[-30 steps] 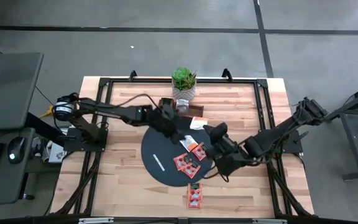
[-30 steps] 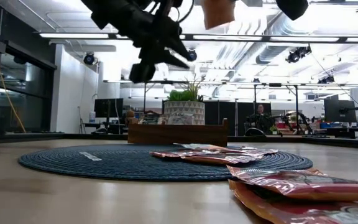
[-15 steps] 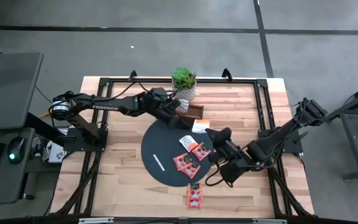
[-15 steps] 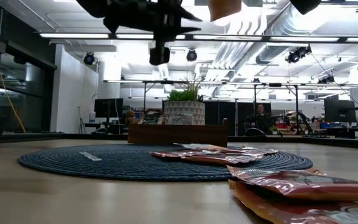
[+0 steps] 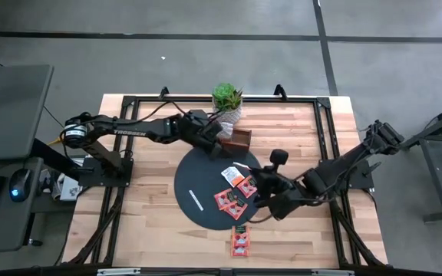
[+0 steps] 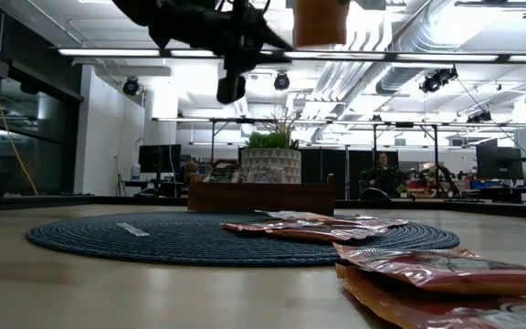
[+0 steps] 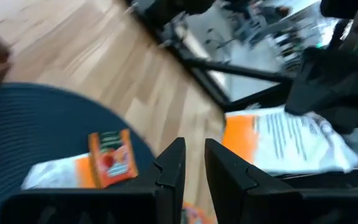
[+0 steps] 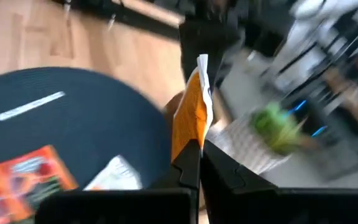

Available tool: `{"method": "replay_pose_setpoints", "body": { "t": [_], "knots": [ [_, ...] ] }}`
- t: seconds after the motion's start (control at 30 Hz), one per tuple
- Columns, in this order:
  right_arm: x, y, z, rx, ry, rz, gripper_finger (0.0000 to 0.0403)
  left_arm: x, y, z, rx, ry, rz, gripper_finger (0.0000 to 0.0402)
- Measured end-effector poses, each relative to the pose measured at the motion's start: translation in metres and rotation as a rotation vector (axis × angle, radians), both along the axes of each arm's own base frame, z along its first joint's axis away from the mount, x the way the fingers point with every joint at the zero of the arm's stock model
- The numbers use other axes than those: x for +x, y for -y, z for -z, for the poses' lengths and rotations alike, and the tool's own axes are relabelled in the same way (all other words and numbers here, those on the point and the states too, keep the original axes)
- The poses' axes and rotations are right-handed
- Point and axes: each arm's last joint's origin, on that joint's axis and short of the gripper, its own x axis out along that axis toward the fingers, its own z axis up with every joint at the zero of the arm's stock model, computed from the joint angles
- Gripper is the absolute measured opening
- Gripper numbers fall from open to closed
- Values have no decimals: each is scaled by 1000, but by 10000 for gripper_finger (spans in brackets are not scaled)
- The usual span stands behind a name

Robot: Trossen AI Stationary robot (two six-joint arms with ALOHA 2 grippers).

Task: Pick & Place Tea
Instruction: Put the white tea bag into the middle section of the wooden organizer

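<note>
My right gripper point(image 5: 250, 172) is shut on one white-and-orange tea sachet point(image 5: 241, 165), held high over the far right rim of the dark round mat point(image 5: 202, 180); the low view shows that sachet point(image 6: 320, 20) at the top. Several orange-red sachets point(image 5: 230, 201) lie flat on the mat, and two more point(image 5: 240, 241) rest on the wood near the front edge. My left gripper point(image 5: 222, 146) hovers by the brown wooden tray point(image 5: 240, 139). Its fingers point(image 7: 173, 167) stand a little apart, open, with nothing between them. My right gripper pinches one edge of the sachet point(image 8: 190, 138) between its two fingers. The fingers slant in from the table's near right, pointing a little downward. The sachet sticks out past the fingertips, edge-on to the wrist camera, lifted clear of the mat.
A potted plant point(image 5: 226, 100) stands at the far edge behind the tray. A thin white strip point(image 5: 196, 199) lies on the mat's near left. Black frame rails point(image 5: 129, 138) run along the table's sides. Bare wood lies to the mat's left and near side.
My left gripper has risen and gone from over the mat toward the far edge, ending beside the wooden tray. My right gripper has stayed in place and rolled at the wrist, so the held sachet has turned from lying flat to standing on edge.
</note>
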Motion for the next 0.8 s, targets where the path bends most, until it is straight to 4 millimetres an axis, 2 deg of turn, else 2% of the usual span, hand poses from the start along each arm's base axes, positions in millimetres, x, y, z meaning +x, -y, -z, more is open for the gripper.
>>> {"method": "replay_pose_setpoints", "body": {
  "t": [0.2,0.37,0.57,0.8],
  "knots": [
    [1,9,8,282,-22,45,0,-3,-1,7,62,-69,-26,59],
    [1,11,8,262,-19,52,0,-3,-1,7,59,-65,-21,59],
    [2,12,8,318,-27,46,0,-3,-1,7,55,-63,-15,59],
    [3,19,10,402,-1,121,0,-3,-1,8,62,-80,-33,59]
  ]
}}
